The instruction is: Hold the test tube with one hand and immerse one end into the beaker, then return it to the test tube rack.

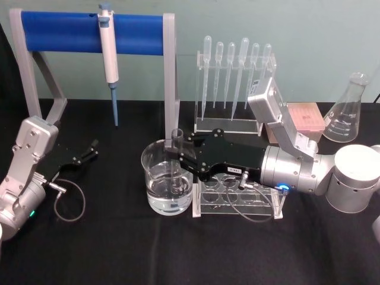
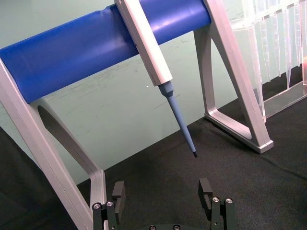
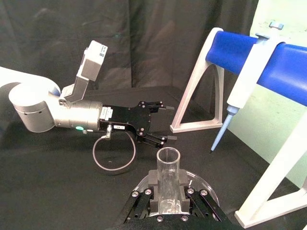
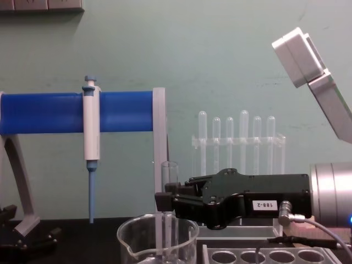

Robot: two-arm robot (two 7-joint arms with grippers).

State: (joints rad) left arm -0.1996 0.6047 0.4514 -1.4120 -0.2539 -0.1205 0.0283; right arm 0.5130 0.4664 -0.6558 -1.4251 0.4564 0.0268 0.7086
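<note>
My right gripper (image 1: 177, 155) is shut on the test tube (image 1: 176, 142), holding it upright over the middle of the beaker (image 1: 155, 178). The tube's lower end reaches down into the water in the beaker. In the chest view the tube (image 4: 169, 176) rises above the right gripper (image 4: 165, 201) and drops inside the beaker (image 4: 137, 242). The right wrist view looks down on the tube's open rim (image 3: 168, 165) between my fingers (image 3: 152, 181), with the beaker's rim (image 3: 204, 184) beneath. My left gripper (image 1: 88, 152) rests open on the black table at the left, well away; its fingers (image 2: 206, 189) hold nothing.
A white and blue micropipette (image 1: 108, 53) hangs from the blue-barred stand (image 1: 59, 32) at the back left. Behind the beaker stands a clear rack of plastic pipettes (image 1: 234, 83). A clear tube rack (image 1: 237, 199) sits under my right wrist. A conical flask (image 1: 347, 110) stands far right.
</note>
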